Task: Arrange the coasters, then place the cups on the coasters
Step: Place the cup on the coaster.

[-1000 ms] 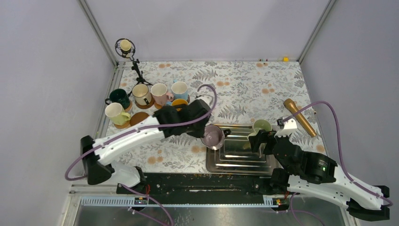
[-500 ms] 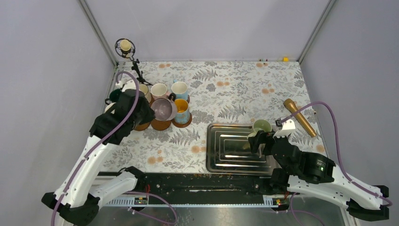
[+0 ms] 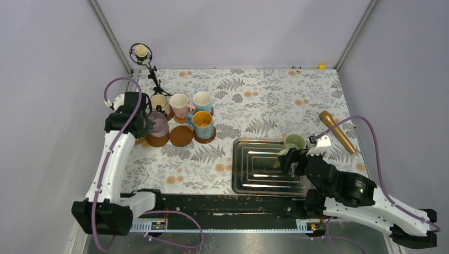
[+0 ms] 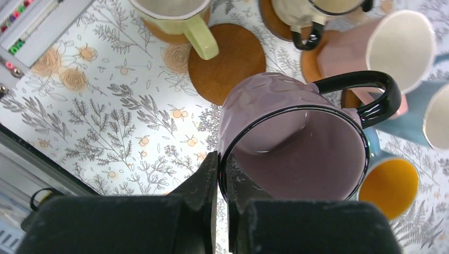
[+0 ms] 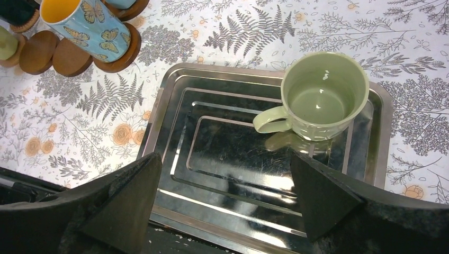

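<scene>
the mauve mug [image 4: 296, 143] hangs in the left gripper [image 4: 222, 164]. the gripper's fingers are pressed together on the mug's rim, one outside the wall and one inside. the black handle points to 2 o'clock in the left wrist view. the mug is not upright: its mouth leans toward the wrist camera and its base leans away.

past the base, at 11 o'clock from the mug in this view, lies a bare coaster [image 4: 227, 63], near but not under the mug. in the top view the mug is at 12 o'clock of that coaster, above its far edge, and a second bare coaster [image 3: 181, 136] lies just beside at 3 o'clock. i cannot tell if the base touches anything.

i judge the coming move must bring the base over the coaster's centre and set the mug upright before release. the left arm is the nearer one. the right gripper [image 5: 222, 174] is wide open and empty, well apart, at the near side of the steel tray [image 5: 212, 143], where a pale green mug [image 5: 323, 95] stands.
</scene>
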Motion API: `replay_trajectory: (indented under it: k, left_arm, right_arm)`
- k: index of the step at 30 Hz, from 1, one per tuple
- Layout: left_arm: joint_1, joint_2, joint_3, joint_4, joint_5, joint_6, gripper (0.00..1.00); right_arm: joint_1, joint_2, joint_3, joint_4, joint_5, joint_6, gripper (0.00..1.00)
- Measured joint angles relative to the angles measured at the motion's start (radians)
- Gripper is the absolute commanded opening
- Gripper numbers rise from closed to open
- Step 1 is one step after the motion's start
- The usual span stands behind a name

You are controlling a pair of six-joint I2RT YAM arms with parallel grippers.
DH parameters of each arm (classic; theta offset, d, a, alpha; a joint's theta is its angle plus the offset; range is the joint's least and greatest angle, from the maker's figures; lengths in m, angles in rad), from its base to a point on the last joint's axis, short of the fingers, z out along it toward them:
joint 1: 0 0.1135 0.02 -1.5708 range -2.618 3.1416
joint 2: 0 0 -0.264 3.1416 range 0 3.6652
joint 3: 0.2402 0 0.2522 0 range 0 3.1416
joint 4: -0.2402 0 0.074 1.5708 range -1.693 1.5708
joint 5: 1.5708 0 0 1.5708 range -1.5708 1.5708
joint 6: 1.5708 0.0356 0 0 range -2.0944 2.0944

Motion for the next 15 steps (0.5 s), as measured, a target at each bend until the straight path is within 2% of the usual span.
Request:
replay_trajectory:
  k: [5, 15]
  left_arm:
    - [0.079, 0.062, -0.052, 0.054, 0.048, -0.051, 0.0]
    - [0.08, 0.189, -0.084, 0.12, 0.077, -0.092, 0.0]
  right_arm:
    - [0.0, -0.035, -0.007, 0.0, -0.001, -0.001, 0.99]
    - [0.0, -0.074, -0.007, -0.002, 0.003, -0.012, 0.99]
